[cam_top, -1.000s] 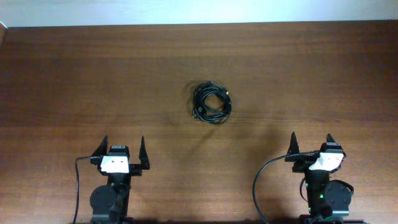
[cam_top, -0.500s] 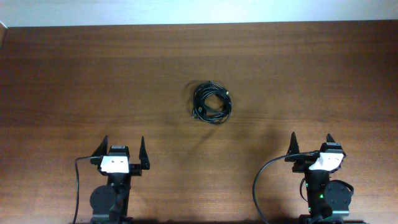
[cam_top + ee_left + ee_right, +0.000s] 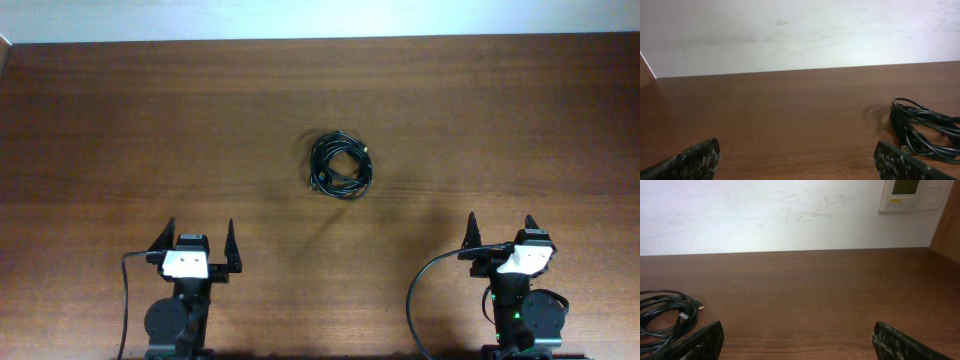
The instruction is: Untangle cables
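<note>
A tangled bundle of black cables lies coiled on the wooden table, near the middle. It also shows at the right edge of the left wrist view and at the left edge of the right wrist view, where a small plug end sticks out. My left gripper is open and empty near the front edge, left of the bundle and well short of it. My right gripper is open and empty near the front edge, right of the bundle.
A pale wall runs behind the table's far edge. A white wall panel with a small display hangs at the upper right. Each arm's own black cable loops beside its base.
</note>
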You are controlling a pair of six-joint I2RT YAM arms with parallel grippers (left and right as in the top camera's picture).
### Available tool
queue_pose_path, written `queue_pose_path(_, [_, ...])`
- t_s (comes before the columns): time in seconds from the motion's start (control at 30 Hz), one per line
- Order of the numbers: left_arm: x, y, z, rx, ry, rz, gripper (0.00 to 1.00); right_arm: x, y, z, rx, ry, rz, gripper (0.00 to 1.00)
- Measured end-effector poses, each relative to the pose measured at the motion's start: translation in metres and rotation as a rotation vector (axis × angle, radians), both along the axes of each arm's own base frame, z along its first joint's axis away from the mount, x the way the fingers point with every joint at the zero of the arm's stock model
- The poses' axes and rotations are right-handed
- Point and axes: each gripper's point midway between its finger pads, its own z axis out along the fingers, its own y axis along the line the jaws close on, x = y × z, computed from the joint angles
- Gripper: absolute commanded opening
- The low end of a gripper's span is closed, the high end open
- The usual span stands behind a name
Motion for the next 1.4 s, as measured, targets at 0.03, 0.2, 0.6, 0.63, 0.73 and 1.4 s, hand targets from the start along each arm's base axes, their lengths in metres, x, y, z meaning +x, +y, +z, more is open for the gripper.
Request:
queue_pose_path(0.03, [0.0,0.0,0.001,0.0,-0.003,0.0,0.99,0.0,0.0,0.0,0.0,0.0,0.0,0.94])
queue_pose_path(0.2, [0.0,-0.003,-0.004,-0.002,0.02,-0.02,0.99,0.0,0.003,-0.001,0.001,0.003,0.016,0.94])
queue_pose_path(0.6, [0.039,-0.022,0.076,-0.04,0.547,-0.105,0.99,-0.015,0.006,0.096,0.025,0.304,0.027,0.95])
queue_pose_path(0.63, [0.044,-0.024,0.087,-0.04,0.583,-0.114,0.99,-0.013,0.007,0.092,0.034,0.388,0.035,0.95])
queue_pose_path(0.73, [0.047,-0.03,0.122,-0.054,0.708,-0.146,0.99,-0.012,0.023,0.087,0.083,0.607,0.117,0.95])
queue_pose_path(1.4, [0.175,-0.107,0.028,-0.164,0.931,-0.241,0.99,0.106,0.037,0.127,0.225,0.757,0.175,0.99])
